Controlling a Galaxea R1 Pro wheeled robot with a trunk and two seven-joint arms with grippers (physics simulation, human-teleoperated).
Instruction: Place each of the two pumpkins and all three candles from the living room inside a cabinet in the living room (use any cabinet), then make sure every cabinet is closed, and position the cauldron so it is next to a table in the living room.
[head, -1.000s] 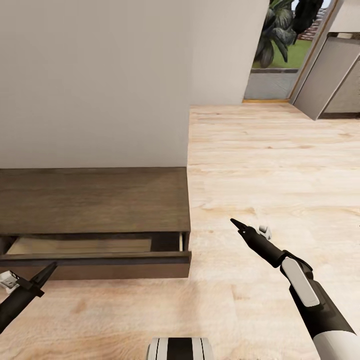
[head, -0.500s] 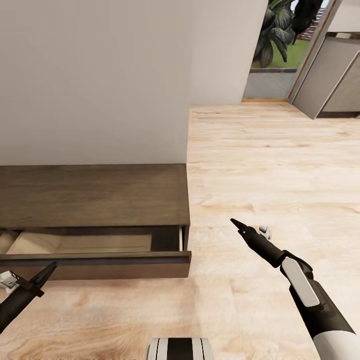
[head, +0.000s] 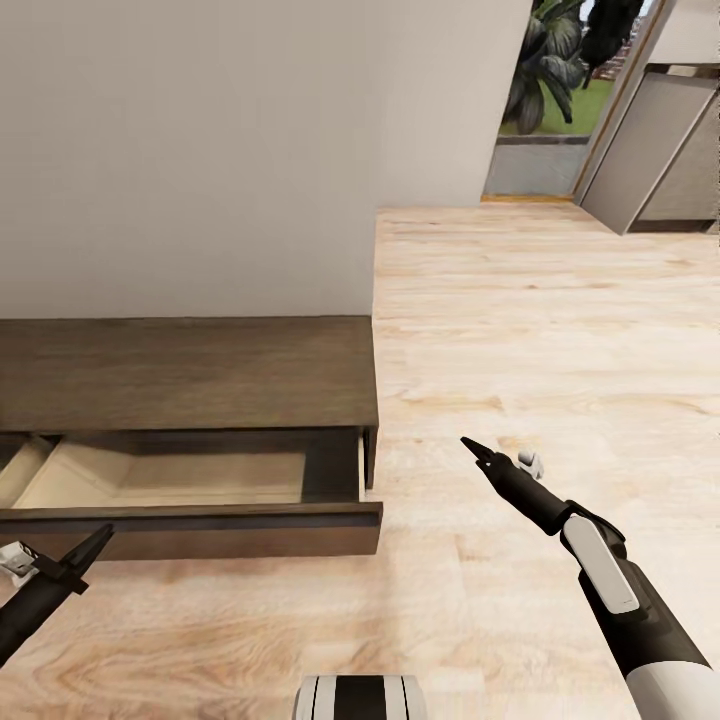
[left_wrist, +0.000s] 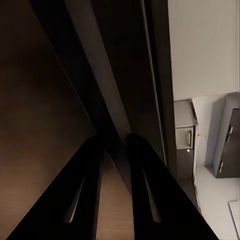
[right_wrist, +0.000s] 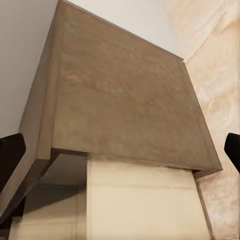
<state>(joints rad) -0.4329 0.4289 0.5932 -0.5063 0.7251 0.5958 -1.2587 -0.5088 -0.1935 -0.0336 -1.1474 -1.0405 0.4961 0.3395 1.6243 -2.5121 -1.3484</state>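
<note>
The left claw sits low at the near left of the head view, its dark tips drawn together to a point and gripping the edge of the drawer front. It is at the pulled-out drawer front of the cabinet. In the left wrist view the two fingers run side by side with a narrow slot between them, aimed along the dark edges of the drawer front.

The right claw is out over the bare wooden floor, to the right of the cabinet and well apart from it. In the head view its tips look pressed to a point, yet the right wrist view shows dark fingertips at the two far edges of the frame, so it is spread open. It holds nothing.

The cabinet stands against the pale wall, its right end at the wall's corner. Its drawer is drawn out toward the robot, showing a pale interior. The right wrist view looks onto the cabinet's brown right end and the pale side of the drawer.

Beyond the floor, a doorway opens on green plants, with a grey door beside it.
</note>
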